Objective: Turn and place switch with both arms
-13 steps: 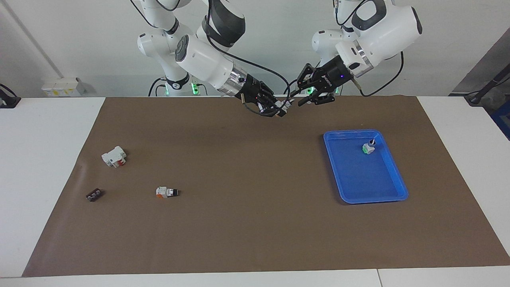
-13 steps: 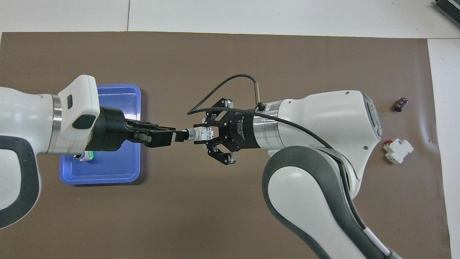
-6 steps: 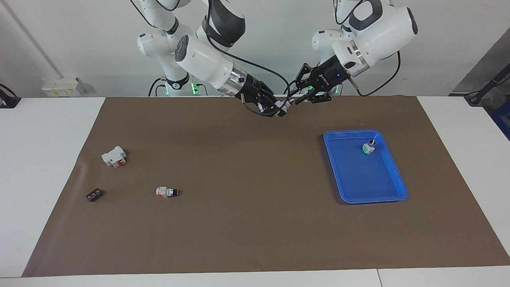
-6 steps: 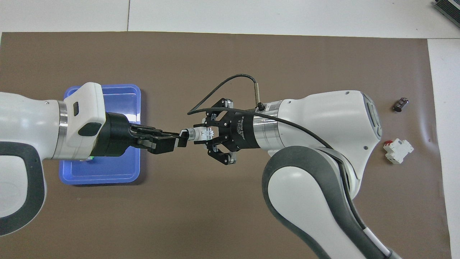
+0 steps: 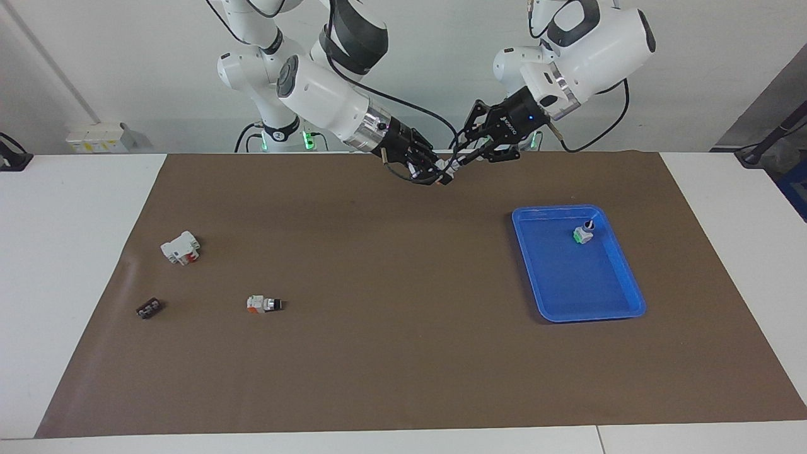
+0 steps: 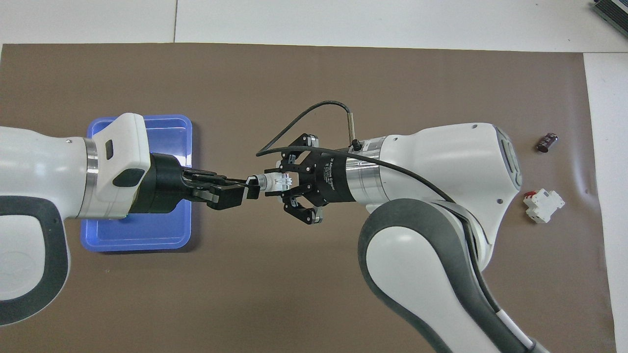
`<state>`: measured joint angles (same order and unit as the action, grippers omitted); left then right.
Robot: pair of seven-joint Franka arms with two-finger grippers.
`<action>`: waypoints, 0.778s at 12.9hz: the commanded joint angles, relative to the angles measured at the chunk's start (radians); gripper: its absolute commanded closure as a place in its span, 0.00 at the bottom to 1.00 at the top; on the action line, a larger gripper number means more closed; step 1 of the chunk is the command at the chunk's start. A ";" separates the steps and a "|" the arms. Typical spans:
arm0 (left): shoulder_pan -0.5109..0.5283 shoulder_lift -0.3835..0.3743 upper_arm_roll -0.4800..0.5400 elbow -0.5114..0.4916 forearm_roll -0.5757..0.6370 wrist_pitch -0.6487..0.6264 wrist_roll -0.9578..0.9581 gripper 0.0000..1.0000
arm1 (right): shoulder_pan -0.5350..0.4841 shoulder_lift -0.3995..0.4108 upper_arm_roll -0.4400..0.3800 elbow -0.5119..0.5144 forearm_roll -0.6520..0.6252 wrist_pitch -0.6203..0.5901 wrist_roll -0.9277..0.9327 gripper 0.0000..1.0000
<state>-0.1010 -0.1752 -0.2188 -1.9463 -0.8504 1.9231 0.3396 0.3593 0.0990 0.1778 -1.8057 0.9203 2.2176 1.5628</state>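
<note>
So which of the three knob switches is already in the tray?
The switch with the green face, standing knob up in the blue tray. One other lies on the mat; the third is held in the air between both grippers.

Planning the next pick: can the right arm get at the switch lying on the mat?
Probably not yet: the right gripper is shut on another switch. The lying switch itself has open mat around it.

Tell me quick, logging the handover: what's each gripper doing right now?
Right gripper: shut on the switch, in the air.
Left gripper: at the switch's knob end; grip cannot be told.
</note>
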 commanded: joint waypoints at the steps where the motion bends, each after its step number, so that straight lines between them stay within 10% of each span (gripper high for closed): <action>1: -0.019 -0.030 0.006 -0.037 -0.022 0.037 0.018 0.75 | -0.005 0.001 0.003 0.011 0.018 -0.013 0.020 1.00; 10: -0.019 -0.024 0.006 -0.031 -0.024 0.051 -0.011 1.00 | -0.003 -0.002 0.003 0.009 0.017 -0.012 0.020 1.00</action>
<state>-0.1012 -0.1761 -0.2185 -1.9517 -0.8511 1.9358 0.3449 0.3587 0.0981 0.1744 -1.8038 0.9204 2.2160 1.5638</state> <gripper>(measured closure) 0.885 0.670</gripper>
